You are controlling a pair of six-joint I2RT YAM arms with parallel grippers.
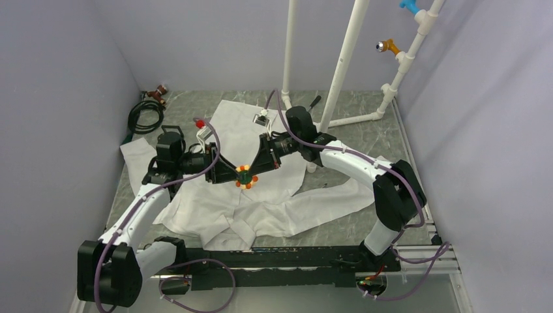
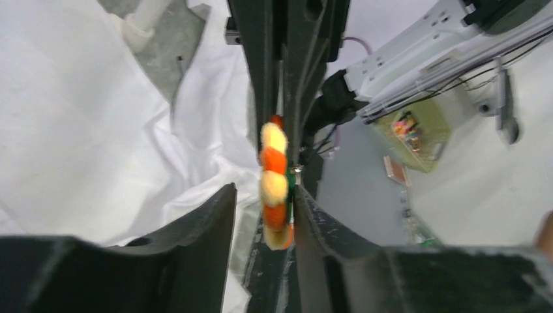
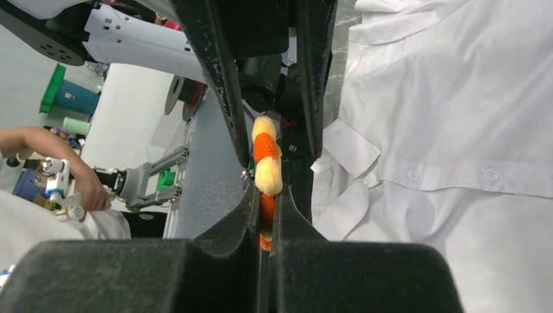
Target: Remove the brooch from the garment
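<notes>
Two arms are bolted at the near edge of the table (image 1: 391, 140), just below the garment's near edge. The garment (image 1: 215, 208) lies spread and wrinkled, with a sleeve trailing off its right side. Its button strip shows in the right wrist view.

Over the garment's middle the two claws meet tip to tip, the left claw (image 1: 235, 175) from the garment's left side and the right claw (image 1: 258, 168) from its right. The brooch (image 1: 246, 179) sits between them, above the garment's front. The right claw pinches it: its fingers (image 3: 244, 215) are drawn narrow, with the lower petals squeezed between them. The left claw stands wider. One finger (image 2: 326, 228) lies against the brooch's green-backed side, and the other (image 2: 202, 228) is apart from its face.

Both wrist views catch the brooch edge-on. It is a thin stack of yellow and orange petals whose long axis runs in line with the fingers, its flat faces turned toward the finger pads. From above, the petals form a full ring around a green centre. It is well clear of the cloth.

Beyond the garment's far-left corner lies a black cable coil (image 1: 147, 116). Past its far-right edge stands a white pipe frame (image 1: 339, 72).
</notes>
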